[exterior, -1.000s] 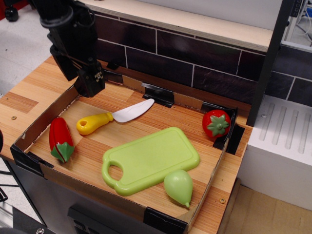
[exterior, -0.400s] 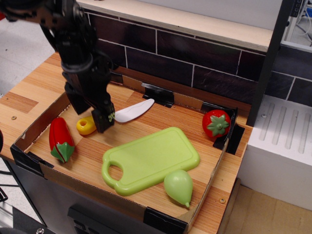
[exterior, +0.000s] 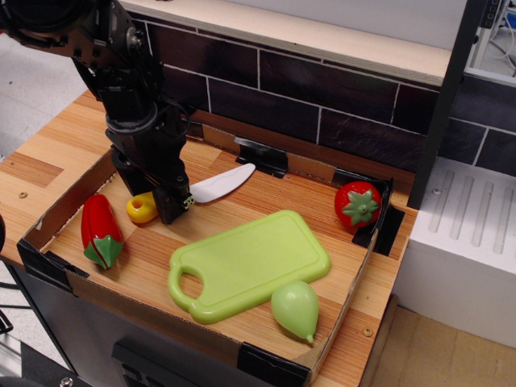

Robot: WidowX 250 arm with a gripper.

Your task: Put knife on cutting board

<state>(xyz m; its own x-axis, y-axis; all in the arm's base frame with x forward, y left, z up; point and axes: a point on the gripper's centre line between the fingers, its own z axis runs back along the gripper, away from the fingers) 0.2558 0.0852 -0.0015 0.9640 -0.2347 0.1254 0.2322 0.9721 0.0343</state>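
Claw down on the knife handle
Gripper (exterior: 172, 211) covers the middle of the knife (exterior: 219, 185); jaw state unclear; cutting board (exterior: 250, 263) lies nearer, right.

We see a bulky, matte-black jointed arm ending in a black gripper (exterior: 172, 205) bearing small white markings.

- knife (exterior: 211, 189): small toy, rounded yellow handle, curved white blade; lies flat on the wood tray floor, left of frame centre, blade pointing to upper right; middle of the handle hidden, only its yellow butt end shows
- cutting board (exterior: 250, 264): flat light-green rectangle, rounded corners, raised rim, oval handle hole at lower-left end; lies flat, angled, lower centre of frame, apart from knife, nothing on it
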